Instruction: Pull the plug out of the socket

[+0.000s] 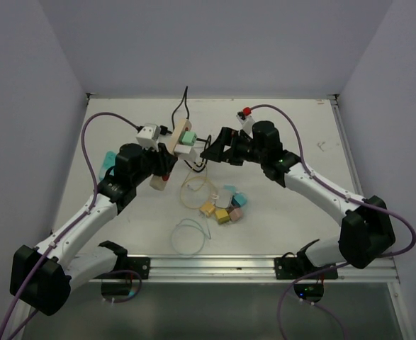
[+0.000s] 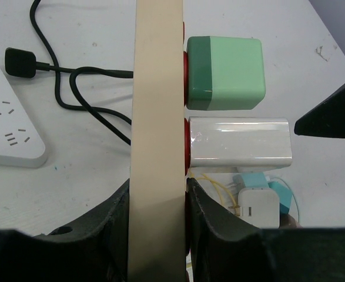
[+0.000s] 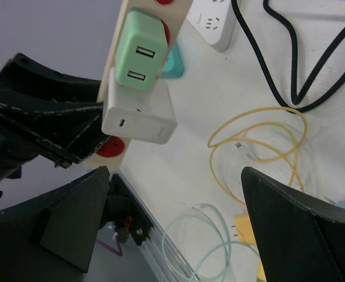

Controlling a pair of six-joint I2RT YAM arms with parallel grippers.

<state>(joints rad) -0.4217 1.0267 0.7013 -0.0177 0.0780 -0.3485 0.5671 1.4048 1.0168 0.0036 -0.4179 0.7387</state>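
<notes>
Right pincer [image 3: 178, 200]: fingers are standing wide apart, gripping nothing.
Left pincer [image 2: 157, 205]: it is clamping the beige socket bar [image 2: 157, 88], holding it above the table [image 1: 108, 134].
Plugs: a green plug [image 2: 225, 73] and a white plug [image 2: 240, 144] are sitting just beside each other in the bar.
Left wrist view: it alone is showing both plugs pressed against red socket rings.
Right wrist view: it alone is showing the ports on the plug faces.
Plug and pincer: the white plug is sitting at 11 o'clock from the right pincer's gap, touching neither finger.
</notes>
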